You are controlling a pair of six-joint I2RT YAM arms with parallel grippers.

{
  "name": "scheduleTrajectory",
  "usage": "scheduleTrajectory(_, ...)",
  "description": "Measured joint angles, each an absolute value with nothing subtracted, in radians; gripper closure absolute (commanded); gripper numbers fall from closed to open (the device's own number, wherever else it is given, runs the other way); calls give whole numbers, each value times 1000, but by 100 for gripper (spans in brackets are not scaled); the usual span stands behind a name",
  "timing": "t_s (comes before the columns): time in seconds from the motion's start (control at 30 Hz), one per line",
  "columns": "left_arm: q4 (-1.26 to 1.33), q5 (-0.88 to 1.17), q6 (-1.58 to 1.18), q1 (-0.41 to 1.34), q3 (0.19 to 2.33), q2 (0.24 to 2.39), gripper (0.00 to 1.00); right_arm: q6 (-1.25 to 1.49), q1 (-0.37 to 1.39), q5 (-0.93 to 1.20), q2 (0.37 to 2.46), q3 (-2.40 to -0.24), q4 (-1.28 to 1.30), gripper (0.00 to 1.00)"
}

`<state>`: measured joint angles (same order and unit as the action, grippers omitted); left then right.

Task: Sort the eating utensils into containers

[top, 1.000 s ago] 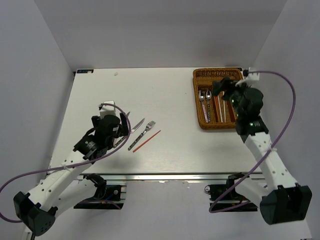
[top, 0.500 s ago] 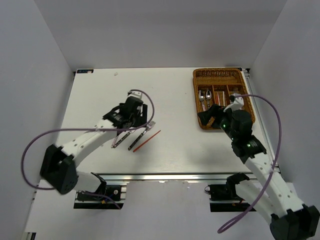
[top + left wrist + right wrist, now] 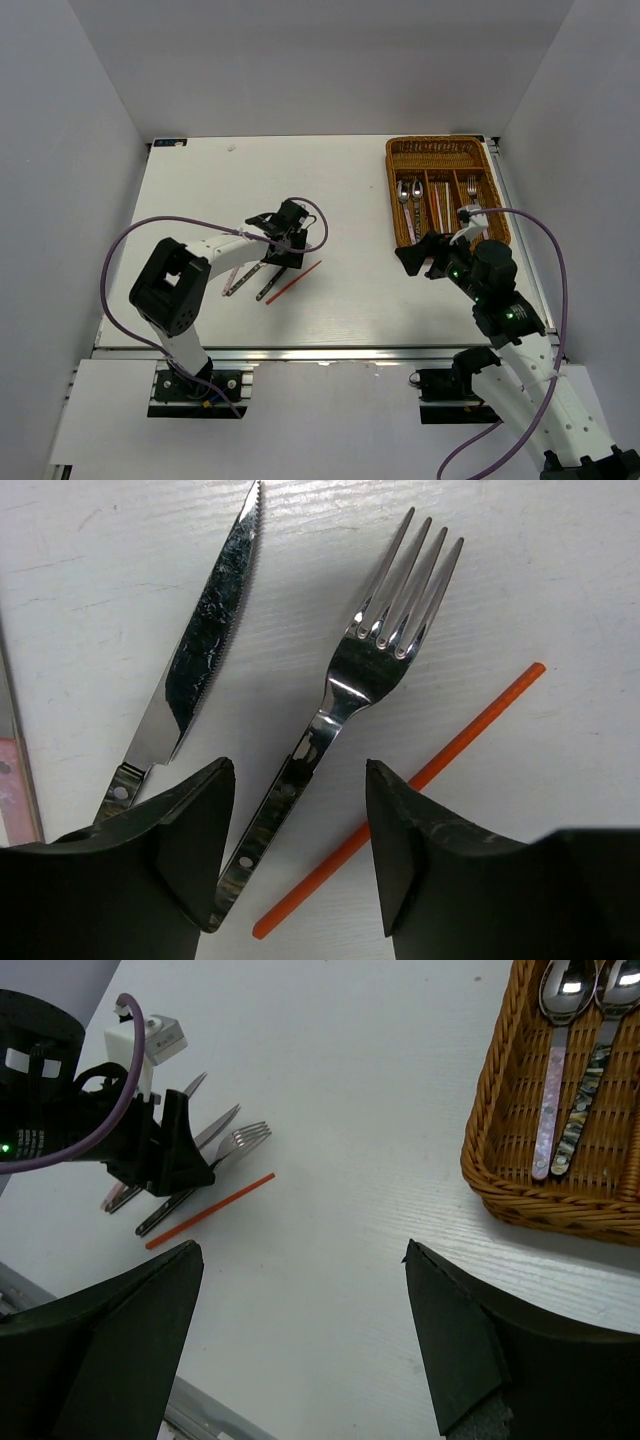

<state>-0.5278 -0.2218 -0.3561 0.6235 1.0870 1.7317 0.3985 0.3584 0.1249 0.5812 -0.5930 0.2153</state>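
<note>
Two spoons lie in the wicker tray, far right (top view). Left wrist: the left gripper is spread astride the fork handle, with a knife left and a red chopstick right. Right wrist: the right gripper hangs spread above the table, near the tray.

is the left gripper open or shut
Open. The fingers of the left gripper stand apart, one on either side of the fork handle, not closed on it.

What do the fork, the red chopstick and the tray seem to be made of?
Fork: polished metal, probably steel; its tines reflect like a mirror. Red chopstick: matte plastic or painted wood; the even colour leaves it open. Tray: brown woven wicker or similar fibre; the weave shows.
</note>
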Motion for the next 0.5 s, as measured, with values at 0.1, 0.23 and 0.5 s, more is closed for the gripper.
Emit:
scheduleTrajectory(0.1,-509,-221,-363,624,1069,1748,38,398,358,145,575,-580,223,14)
scheduleTrajectory(0.23,-482,-224,-377,623,1038,1755,46,398,358,160,574,-577,226,14)
scheduleTrajectory(0.5,-429,-236,-403,625,1009,1742,69,408,358,173,564,-573,225,15)
